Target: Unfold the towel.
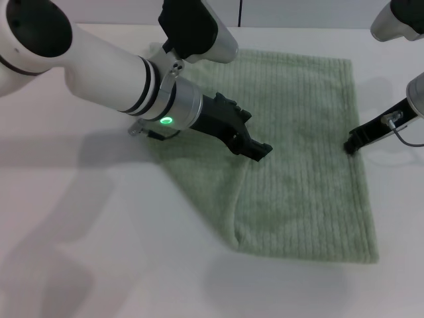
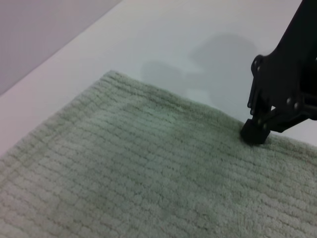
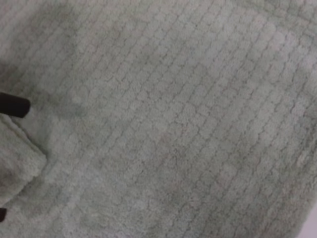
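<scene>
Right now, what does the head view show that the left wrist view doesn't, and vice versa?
Head view only: the left gripper over the towel's middle, beside a raised fold of cloth, plus the towel's whole outline on the white table.

Left wrist view only: a close look at the towel's ribbed weave and its far corner.

Both: the right gripper with its tip down on the towel's right edge, seen in the wrist view at.

Even, diffuse overhead light is illuminating the scene. Soft grey arm shadows are falling across the matte white tabletop [image 1: 99,265] without glare. Close wrist views are rendering the pale sage-green ribbed terry towel [image 1: 298,172] slightly soft.
</scene>
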Controlling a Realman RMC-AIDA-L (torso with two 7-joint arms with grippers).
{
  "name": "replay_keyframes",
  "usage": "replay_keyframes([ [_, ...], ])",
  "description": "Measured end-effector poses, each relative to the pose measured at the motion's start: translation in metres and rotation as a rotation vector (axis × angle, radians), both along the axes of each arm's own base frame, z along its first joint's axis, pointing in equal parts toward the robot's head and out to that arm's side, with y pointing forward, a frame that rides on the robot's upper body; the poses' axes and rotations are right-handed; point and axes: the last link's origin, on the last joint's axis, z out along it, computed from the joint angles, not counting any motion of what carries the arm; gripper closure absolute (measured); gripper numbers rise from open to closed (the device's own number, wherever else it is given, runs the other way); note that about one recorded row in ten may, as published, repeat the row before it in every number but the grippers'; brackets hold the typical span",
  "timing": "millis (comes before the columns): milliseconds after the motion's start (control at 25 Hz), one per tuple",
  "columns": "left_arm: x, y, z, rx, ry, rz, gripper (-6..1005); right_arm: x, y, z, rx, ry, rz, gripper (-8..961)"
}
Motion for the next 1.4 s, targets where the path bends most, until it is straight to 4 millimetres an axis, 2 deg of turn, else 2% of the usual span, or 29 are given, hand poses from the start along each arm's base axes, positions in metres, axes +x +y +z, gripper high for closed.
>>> replay_keyframes([
  [320, 0.005, 0.0, -0.014, 0.003, 0.042, -0.014, 198, -0.001, 0.0, 0.0, -0.003, -0.003, 0.002, 953],
  [1120, 0.003, 0.001, -0.018, 0.007, 0.067, -0.032, 199, 0.0, 0.0, 0.0, -0.004, -0.002, 0.0, 953],
  [1400, 0.0, -0.001, -0.021, 0.011, 0.08, -0.037, 235, 0.0, -0.001, -0.001, -0.004, -0.002, -0.001, 953],
])
